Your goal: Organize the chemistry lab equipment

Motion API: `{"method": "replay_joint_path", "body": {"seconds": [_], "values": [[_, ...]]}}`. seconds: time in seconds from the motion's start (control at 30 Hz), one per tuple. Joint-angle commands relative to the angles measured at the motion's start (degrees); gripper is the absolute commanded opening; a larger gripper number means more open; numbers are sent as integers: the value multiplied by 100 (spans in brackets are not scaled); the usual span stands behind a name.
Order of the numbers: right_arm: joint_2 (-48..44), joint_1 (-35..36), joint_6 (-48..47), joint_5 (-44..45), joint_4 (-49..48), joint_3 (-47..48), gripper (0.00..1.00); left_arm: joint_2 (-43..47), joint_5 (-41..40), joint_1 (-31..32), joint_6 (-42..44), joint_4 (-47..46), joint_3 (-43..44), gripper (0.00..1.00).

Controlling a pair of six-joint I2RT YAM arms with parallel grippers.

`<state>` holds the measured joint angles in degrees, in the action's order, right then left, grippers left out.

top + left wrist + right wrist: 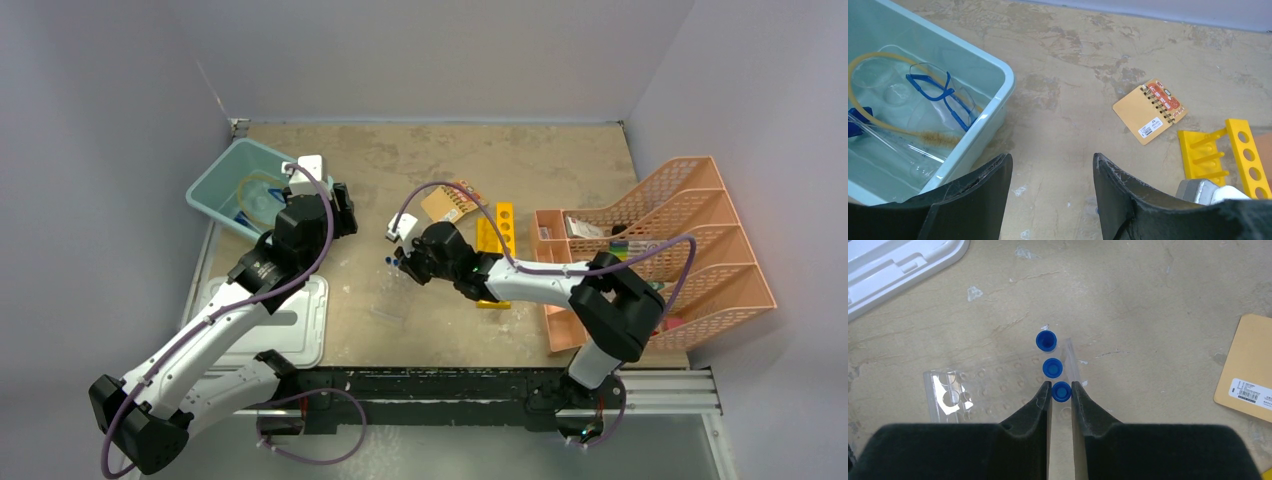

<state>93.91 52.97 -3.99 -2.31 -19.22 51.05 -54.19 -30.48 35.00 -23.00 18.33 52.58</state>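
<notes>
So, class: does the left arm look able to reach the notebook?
Probably yes: the left claw is open, and only bare table lies between it and the notebook.

Stained table (430,160) carries bin (985,130), notebook (1149,111), yellow rack (504,215), organiser (700,200).

Pink mesh organiser (700,215) at right; spiral notebook (1150,111) flat on table (540,160); white tray (305,325) near left.

Pale grey walls (430,60) enclose a tan (stained) tabletop (560,160).
</notes>
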Motion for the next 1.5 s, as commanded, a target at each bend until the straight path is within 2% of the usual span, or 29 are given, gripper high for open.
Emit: {"method": "replay_joint_path", "body": {"seconds": [0.0,0.23,0.4,0.6,0.77,0.9,1.23,1.33,1.47], "values": [[7,29,45,82,-283,2,21,33,-55,-9,42,-224,-40,60],[-141,29,101,44,-298,-90,36,23,-55,-3,42,-227,-38,60],[-584,25,327,-23,-208,-149,55,6,-37,-5,26,-233,-31,60],[-1344,20,792,188,193,-2,65,-28,8,-3,-28,-251,18,61],[-1642,-55,1263,995,1109,418,67,-30,183,-7,-159,-149,129,64],[-1749,-201,1846,1529,1889,770,67,-73,192,-7,-458,319,308,66],[-1608,-1243,3411,1394,3308,1127,65,-345,-19,-7,-1458,1407,-66,66],[-1463,-1385,3598,1690,3594,1206,64,-551,-24,-9,-1737,1404,-251,65],[-1222,-1581,3506,1659,3582,1226,63,-953,-251,-7,-2002,1426,-397,62]]}}
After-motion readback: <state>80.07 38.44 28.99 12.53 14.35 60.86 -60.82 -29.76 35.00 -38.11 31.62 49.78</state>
